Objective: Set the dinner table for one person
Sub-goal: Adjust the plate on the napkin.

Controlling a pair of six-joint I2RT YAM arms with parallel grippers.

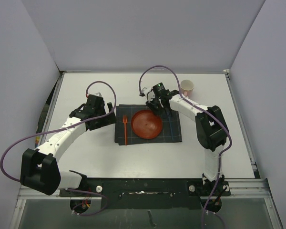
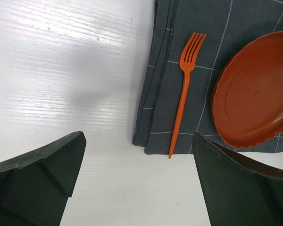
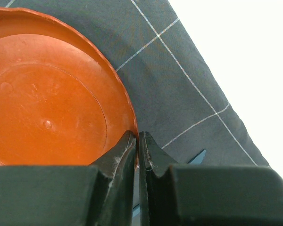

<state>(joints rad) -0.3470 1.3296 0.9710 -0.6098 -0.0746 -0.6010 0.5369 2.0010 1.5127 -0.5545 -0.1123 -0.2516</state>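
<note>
The white table [image 1: 86,157] filled nearly the whole space in front of me, metal rails along its edges and both arms bolted at its near side. The left gripper [image 2: 137,139] hung over bare tabletop just off the left edge of the mat [image 1: 174,131], its two dark fingers [image 2: 47,174] spread wide apart with nothing between them.

The mat, a dark grey cloth with thin pale grid lines, lay flat near the middle of the table. On its left part lay an orange fork [image 1: 125,129], tines pointing to the far side, the tip of its handle reaching just past the mat's near edge. Just right of the fork, not touching it, sat a round red-orange plate [image 1: 146,124] on the mat.

The right gripper [image 3: 138,141] was at the plate's far right rim. Its fingers were pressed almost together, and the thin rim ran into the slit between them, so it looked clamped on the plate's edge. Farther right and back, a pale cup [image 1: 187,87] stood on the bare table near the far right corner of the mat.
</note>
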